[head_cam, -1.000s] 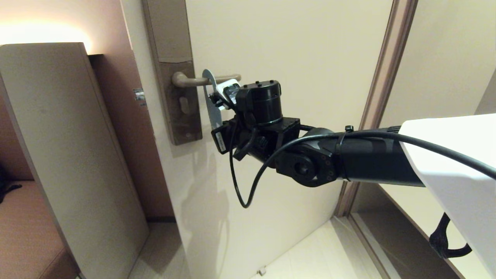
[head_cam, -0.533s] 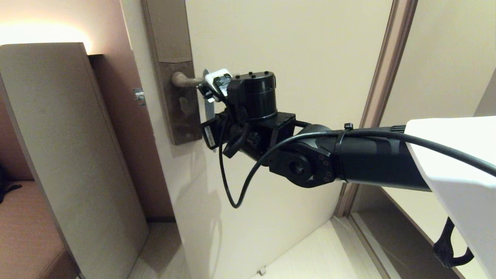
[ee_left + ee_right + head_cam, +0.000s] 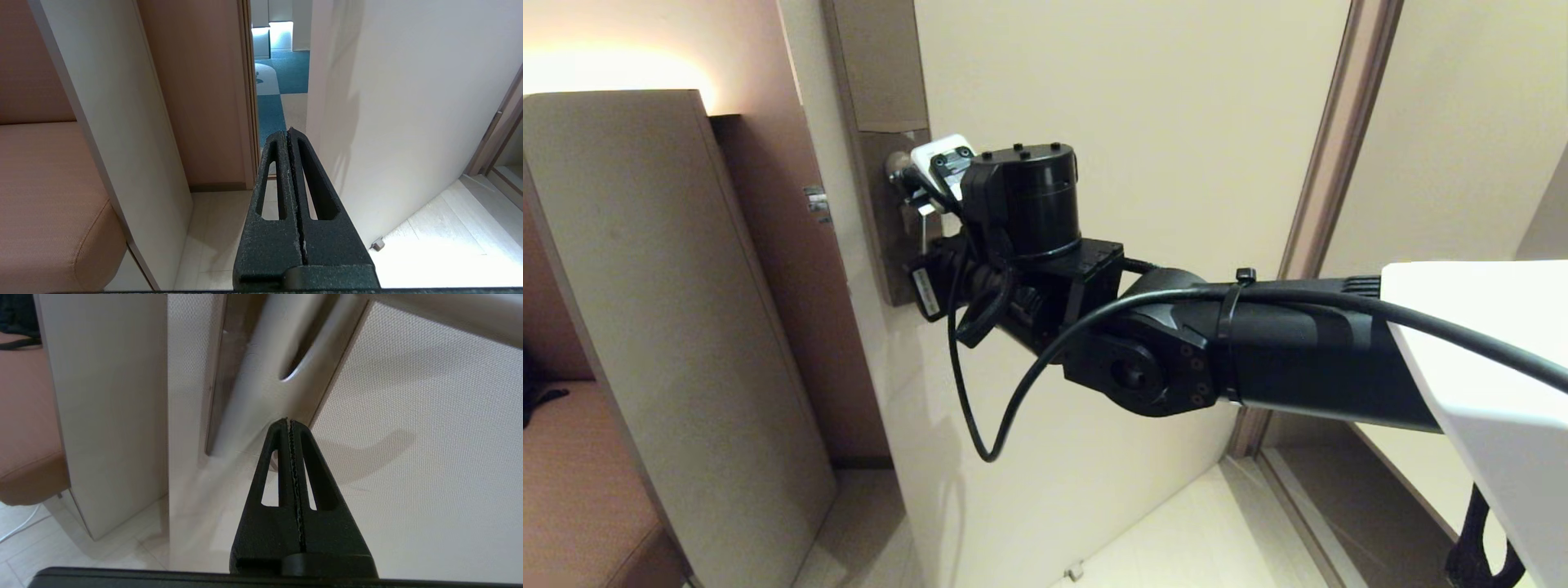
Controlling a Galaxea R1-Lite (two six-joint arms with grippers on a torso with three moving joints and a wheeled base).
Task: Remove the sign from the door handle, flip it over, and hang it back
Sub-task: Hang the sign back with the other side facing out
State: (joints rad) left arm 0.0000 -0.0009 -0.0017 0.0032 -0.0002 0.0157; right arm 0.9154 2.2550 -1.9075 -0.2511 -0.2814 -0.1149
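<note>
We could read no lettering on the sign (image 3: pixel 261 388): it showed only as a pale, blurred face with its hole. The small label (image 3: pixel 923 286) on the right wrist was too small to make out.

Our right gripper (image 3: pixel 289 421) was closed tight, with its toothed fingers (image 3: pixel 278 457) meeting along their whole length. The sign's lower edge came right to the tips, and as far as we could tell it was pinched there. The card rose from the tips towards the door handle (image 3: pixel 897 166), just above the gripper and close against the lock plate (image 3: pixel 890 261).

The door (image 3: pixel 1176 122) stood directly beyond the tips, and a tall pale panel (image 3: pixel 645 286) stood well off to the gripper's left. The door frame (image 3: pixel 1331 163) lay far to its right, with bare door between.

Our left gripper (image 3: pixel 288 130) hung low and parked, also closed, holding nothing.
</note>
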